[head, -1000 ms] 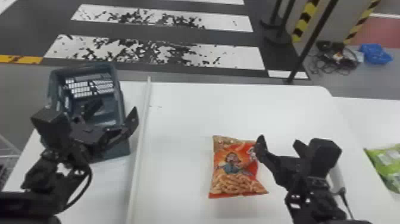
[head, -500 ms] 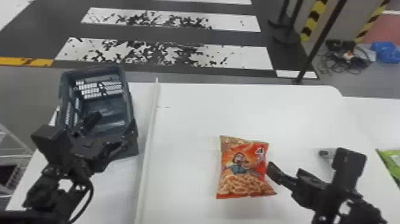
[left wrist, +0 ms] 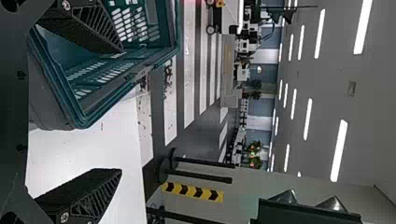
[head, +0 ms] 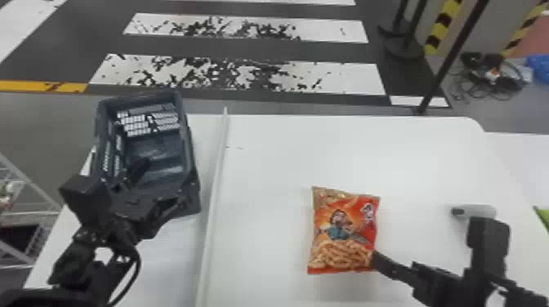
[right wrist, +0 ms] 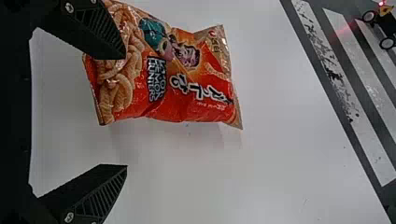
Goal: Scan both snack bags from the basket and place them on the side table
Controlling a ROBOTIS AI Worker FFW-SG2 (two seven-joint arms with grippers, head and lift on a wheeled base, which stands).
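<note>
Though the latticed basket looks rigid, the glossy snack bag is pillowy.

Right claw has come down along snack bag

In the head view, its finger has moved from the bag's far right corner to the near right one. The small pale device is now less covered. The left claw no longer reaches past the basket's right side. The view itself has shifted, so the green packet is more cut.
</note>
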